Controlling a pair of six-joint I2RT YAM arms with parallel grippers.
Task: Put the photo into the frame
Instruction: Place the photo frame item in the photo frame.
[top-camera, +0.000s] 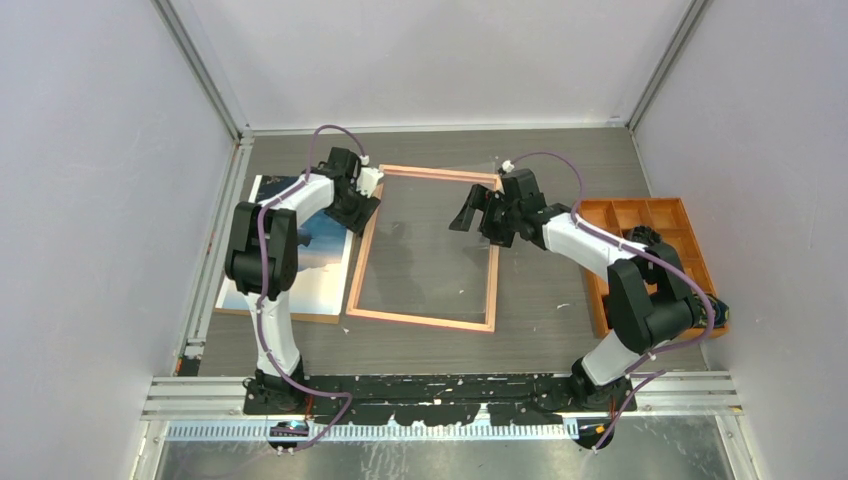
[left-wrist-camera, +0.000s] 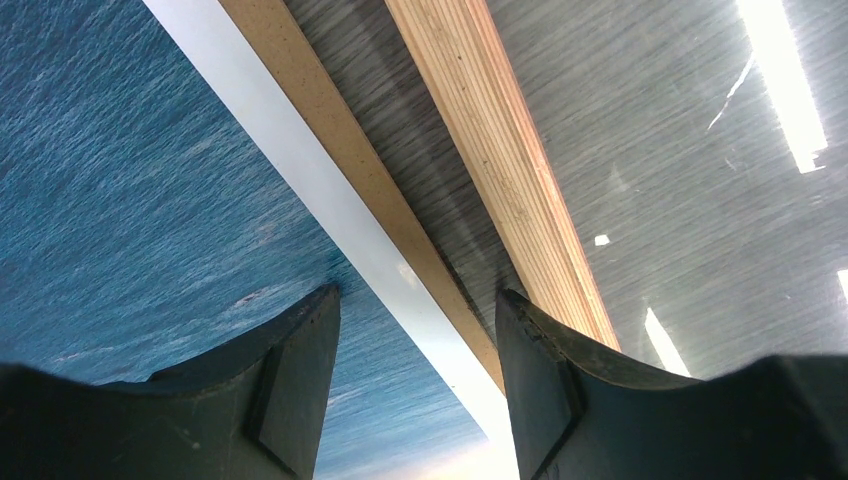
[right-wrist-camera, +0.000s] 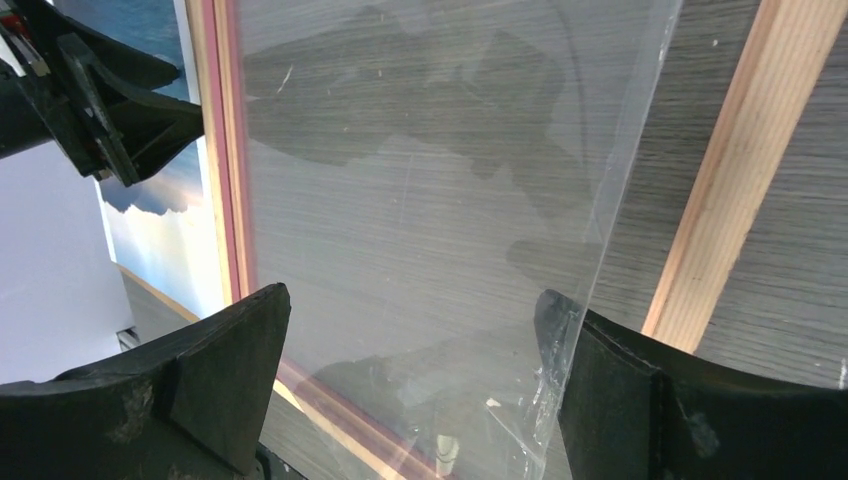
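right gripper (right-wrist-camera: 415, 300) sits closest to its own wrist camera, jaws spread wide and clamping nothing. the clear pane (right-wrist-camera: 430, 200) reaches in between them, its free edge running slantwise across the right-hand finger; i cannot tell whether that finger touches it. left gripper (left-wrist-camera: 415, 310) hangs with its jaws part-way apart, also released. in the gap between them show the photo's white border, a strip of the brown board (left-wrist-camera: 330, 130) and a sliver of table, with the frame's tan rail just beside the right-hand finger.

from above, the frame (top-camera: 420, 320) lies flat in the middle of the table, wooden back up. the photo (top-camera: 330, 270) lies just left of it, sea side up, on the board, whose edge shows along the near side. left gripper (top-camera: 358, 205) is over the far left corner of the frame, where it nears the photo. right gripper (top-camera: 475, 210) is over the far right part of the frame. an orange tray (top-camera: 632, 203) stands apart at the right.

as i judge it, the task is in its early half. the frame is opened and turned over and the board is out. the pane looks askew, its edge inside the right rail rather than along it, so it likely needs seating. the photo is not yet in the frame. picking it up, laying it face down on the pane and closing up with the board all remain.
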